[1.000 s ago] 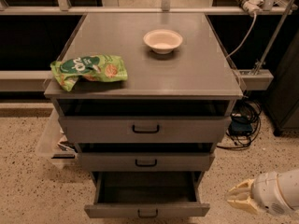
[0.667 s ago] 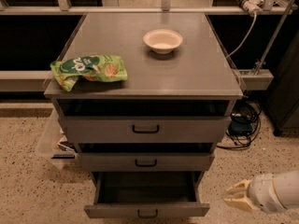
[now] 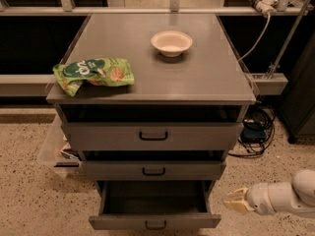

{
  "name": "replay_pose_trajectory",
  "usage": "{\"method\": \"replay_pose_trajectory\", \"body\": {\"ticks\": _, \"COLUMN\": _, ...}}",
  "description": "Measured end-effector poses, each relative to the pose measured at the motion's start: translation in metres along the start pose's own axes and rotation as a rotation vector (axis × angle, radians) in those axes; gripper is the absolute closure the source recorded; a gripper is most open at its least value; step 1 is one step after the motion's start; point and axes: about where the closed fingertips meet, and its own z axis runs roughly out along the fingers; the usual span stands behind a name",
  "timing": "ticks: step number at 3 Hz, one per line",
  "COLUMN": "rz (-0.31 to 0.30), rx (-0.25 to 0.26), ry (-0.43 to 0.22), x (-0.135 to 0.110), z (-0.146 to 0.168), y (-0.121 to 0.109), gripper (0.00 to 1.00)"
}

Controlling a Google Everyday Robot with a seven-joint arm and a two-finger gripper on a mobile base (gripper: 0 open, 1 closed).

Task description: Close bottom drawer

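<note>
The bottom drawer [image 3: 154, 221] is the lowest grey front of the cabinet, with a small black bar handle [image 3: 155, 225]. It stands pulled out, and its dark inside shows empty. My gripper [image 3: 234, 200] is at the lower right, low and just right of the drawer's right front corner, apart from it. Its pale fingers point left toward the drawer. The white arm runs off the right edge.
The grey cabinet top [image 3: 197, 77] carries a green snack bag [image 3: 93, 74] at the left front and a white bowl [image 3: 171, 42] at the back. The top drawer [image 3: 153, 135] and middle drawer [image 3: 153, 170] sit above. Cables [image 3: 256, 127] lie on the speckled floor at the right.
My gripper has moved slightly left, closer to the bottom drawer's right corner. The drawer has not moved.
</note>
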Motion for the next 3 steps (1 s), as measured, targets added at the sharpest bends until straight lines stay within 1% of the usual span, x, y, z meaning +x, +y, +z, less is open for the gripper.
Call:
{"method": "replay_pose_trajectory", "body": {"ticks": 1, "rz": 0.114, "rx": -0.077, "ry": -0.026, "x": 0.043, "z": 0.054, "y": -0.017, "gripper": 1.0}}
{"method": "replay_pose_trajectory", "body": {"ticks": 2, "rz": 0.24, "rx": -0.159, "ry": -0.039, "x": 0.093, "z": 0.104, "y": -0.018, "gripper": 1.0}}
{"method": "replay_pose_trajectory", "body": {"ticks": 3, "rz": 0.24, "rx": -0.156, "ry": -0.04, "x": 0.094, "z": 0.106, "y": -0.016, "gripper": 1.0}}
